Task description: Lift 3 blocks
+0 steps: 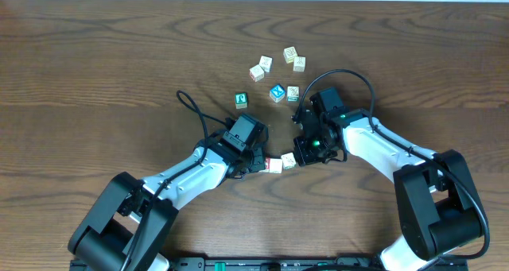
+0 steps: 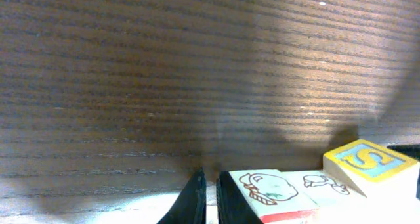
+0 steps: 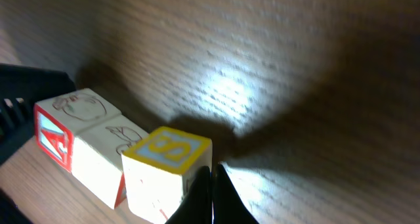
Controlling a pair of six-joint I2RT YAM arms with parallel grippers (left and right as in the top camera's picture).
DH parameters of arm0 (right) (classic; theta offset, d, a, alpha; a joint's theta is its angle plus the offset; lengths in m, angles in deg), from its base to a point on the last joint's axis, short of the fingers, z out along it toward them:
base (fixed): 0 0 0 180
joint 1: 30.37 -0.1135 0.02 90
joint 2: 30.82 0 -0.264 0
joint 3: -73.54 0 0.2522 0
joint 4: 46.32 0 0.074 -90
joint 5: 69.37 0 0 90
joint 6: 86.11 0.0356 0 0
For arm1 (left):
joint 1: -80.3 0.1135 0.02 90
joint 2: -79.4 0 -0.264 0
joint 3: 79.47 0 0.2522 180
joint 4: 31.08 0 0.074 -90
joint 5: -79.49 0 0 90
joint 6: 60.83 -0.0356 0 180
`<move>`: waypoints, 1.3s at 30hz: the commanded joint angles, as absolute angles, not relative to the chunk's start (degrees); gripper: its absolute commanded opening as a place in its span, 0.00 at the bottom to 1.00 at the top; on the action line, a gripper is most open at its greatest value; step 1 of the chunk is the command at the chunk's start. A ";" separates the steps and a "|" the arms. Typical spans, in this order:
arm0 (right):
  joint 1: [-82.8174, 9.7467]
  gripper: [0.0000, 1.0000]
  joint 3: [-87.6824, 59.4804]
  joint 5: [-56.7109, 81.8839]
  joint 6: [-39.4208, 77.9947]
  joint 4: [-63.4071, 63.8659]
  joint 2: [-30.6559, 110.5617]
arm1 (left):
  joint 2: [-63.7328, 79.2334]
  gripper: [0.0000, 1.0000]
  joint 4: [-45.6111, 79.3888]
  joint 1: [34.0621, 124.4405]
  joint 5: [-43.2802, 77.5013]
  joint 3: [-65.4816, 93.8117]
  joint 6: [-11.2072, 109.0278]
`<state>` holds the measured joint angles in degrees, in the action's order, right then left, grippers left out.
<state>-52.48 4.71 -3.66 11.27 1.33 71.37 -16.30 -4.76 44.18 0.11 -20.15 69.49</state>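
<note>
Both pincers are clamped fully closed on nothing: the left gripper (image 2: 210,184) has the red-faced block (image 2: 269,192) right against its tip, and the right gripper (image 3: 211,181) butts up on the yellow-framed S block (image 3: 167,161) from the other end. The cream block (image 3: 98,148) sits between those two, so all three make one tight row between the tips. Farther out past the pincers lie a blue cube (image 1: 277,92) and a green cube (image 1: 241,100), well apart from the row
</note>
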 commanded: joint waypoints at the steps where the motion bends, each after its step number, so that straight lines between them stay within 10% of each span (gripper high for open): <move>1: -52.98 0.01 5.03 -3.16 12.21 2.60 71.48 | -16.63 0.09 -4.78 44.16 0.61 -20.50 69.79; 39: -53.94 0.01 5.03 -2.37 10.63 -6.27 71.48 | -16.63 0.10 -4.56 44.16 0.41 -20.50 69.77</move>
<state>-53.62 4.84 -1.22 11.94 -6.12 71.37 -16.30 -4.72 44.18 0.13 -20.15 69.66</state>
